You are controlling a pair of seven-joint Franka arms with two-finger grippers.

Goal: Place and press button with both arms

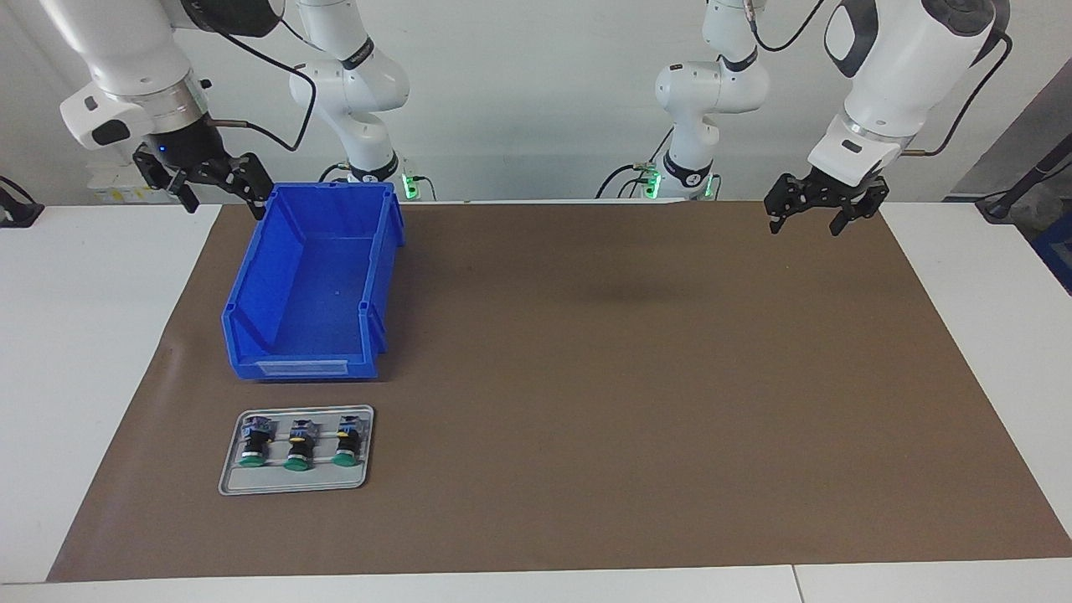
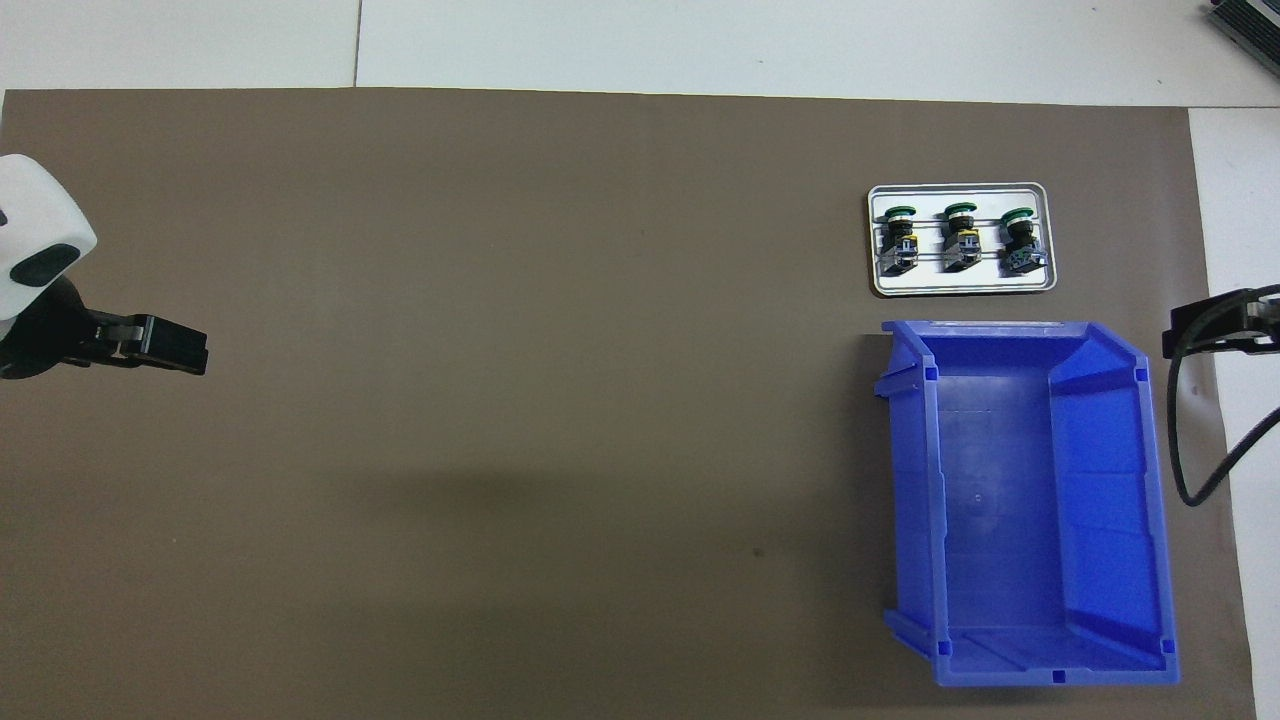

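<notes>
Three buttons [image 1: 297, 444] lay in a grey tray [image 1: 295, 481], blue bin [image 1: 314, 276] just beside, nearer the robots. Left hand [image 1: 825, 216] and right hand [image 1: 219, 186] hung open, empty, over brown mat [image 1: 628, 377].

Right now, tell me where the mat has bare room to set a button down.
The brown mat is bare from the blue bin and the tray of three buttons to the left arm's end. Crowded only at the right arm's end, where tray sits close to bin.
</notes>
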